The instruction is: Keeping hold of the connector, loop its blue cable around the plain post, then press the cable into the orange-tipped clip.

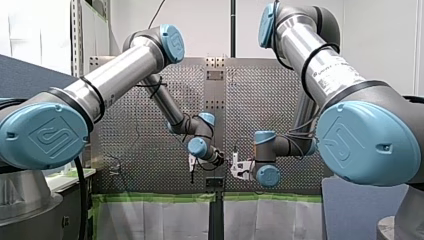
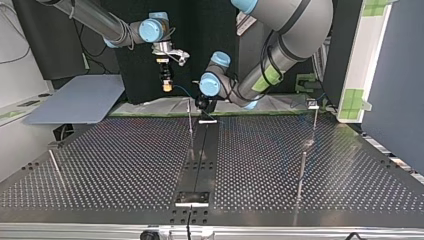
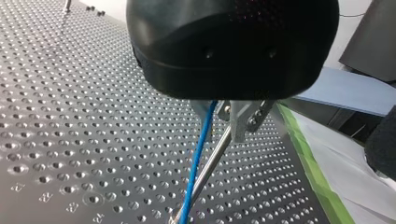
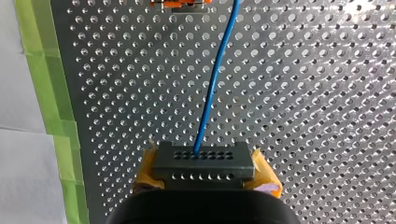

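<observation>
Clip-pressing stage: right gripper (image 4: 205,169) clamps the connector (image 4: 204,161); left gripper (image 3: 229,119), closure indeterminate, has blue cable (image 3: 199,158) at orange-tipped clip (image 3: 211,161); next, press cable in.

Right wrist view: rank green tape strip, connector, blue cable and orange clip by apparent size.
1. green tape strip, spanning the view.
2. connector, though nearest the camera.
3. blue cable: longer than the connector but far thinner, so 2 and 3 are unsure.
4. orange clip, only a sliver showing.
</observation>
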Tool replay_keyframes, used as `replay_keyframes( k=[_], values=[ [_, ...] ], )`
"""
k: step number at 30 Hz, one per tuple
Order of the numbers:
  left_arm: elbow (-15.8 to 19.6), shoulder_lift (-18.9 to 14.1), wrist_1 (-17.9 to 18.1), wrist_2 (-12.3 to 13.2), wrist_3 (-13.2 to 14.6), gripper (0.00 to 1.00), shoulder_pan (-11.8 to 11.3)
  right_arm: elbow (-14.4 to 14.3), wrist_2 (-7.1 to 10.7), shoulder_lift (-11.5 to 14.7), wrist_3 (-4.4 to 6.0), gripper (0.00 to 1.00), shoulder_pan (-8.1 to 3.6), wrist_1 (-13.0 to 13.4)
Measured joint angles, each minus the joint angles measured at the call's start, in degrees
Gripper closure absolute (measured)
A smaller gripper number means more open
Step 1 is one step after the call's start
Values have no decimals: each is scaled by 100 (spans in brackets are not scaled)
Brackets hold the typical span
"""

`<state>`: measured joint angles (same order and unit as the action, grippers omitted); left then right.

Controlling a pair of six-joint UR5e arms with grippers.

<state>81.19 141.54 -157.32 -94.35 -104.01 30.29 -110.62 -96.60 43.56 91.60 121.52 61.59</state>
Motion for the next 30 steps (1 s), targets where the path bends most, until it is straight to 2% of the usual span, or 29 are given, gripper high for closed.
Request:
replay_keyframes(
  k=[7,13,17,23,30],
  values=[
    [7,2,-20,-8,154,98,32,0,0,0,0,100,-4,-8],
    [92,1,-55,-216,426,98,106,0,-2,-4,9,100,-19,-15],
    [272,1,95,-413,508,98,141,0,-20,-7,15,100,-40,-38],
    [573,2,435,-581,467,98,194,0,-52,-8,17,100,-57,-45],
    [639,6,837,-818,364,98,254,0,-61,-23,3,100,-92,-36]
  ],
)
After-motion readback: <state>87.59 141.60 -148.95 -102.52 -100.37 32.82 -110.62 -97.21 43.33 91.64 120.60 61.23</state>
